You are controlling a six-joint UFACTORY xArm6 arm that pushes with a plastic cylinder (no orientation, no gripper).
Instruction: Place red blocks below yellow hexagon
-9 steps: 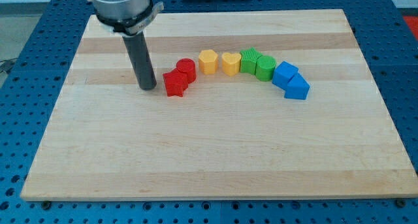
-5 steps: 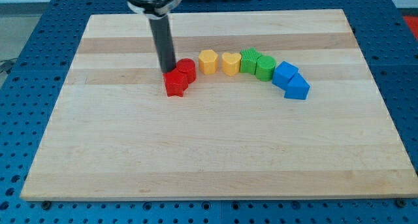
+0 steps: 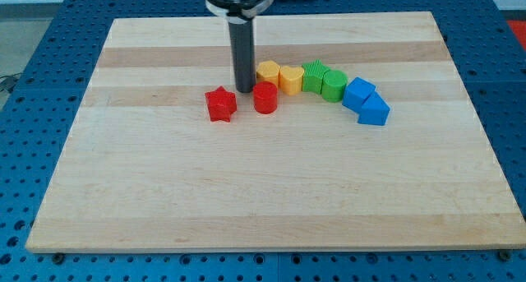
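A red star block [image 3: 220, 104] lies left of centre on the wooden board [image 3: 271, 191]. A red cylinder [image 3: 265, 97] stands to its right, apart from it, just below the yellow hexagon [image 3: 268, 71]. A yellow heart [image 3: 291, 78] sits right of the hexagon. My tip [image 3: 245, 89] is between the two red blocks at their upper side, close to the cylinder's upper left and left of the hexagon.
Right of the yellow heart run a green star-like block [image 3: 314, 75], a green cylinder [image 3: 334, 85], a blue cube [image 3: 358, 94] and a blue triangular block [image 3: 375, 111], forming an arc toward the view's right.
My tip moved right from the left of the red blocks to between them. The red cylinder slid right and down, away from the red star, to below the yellow hexagon.
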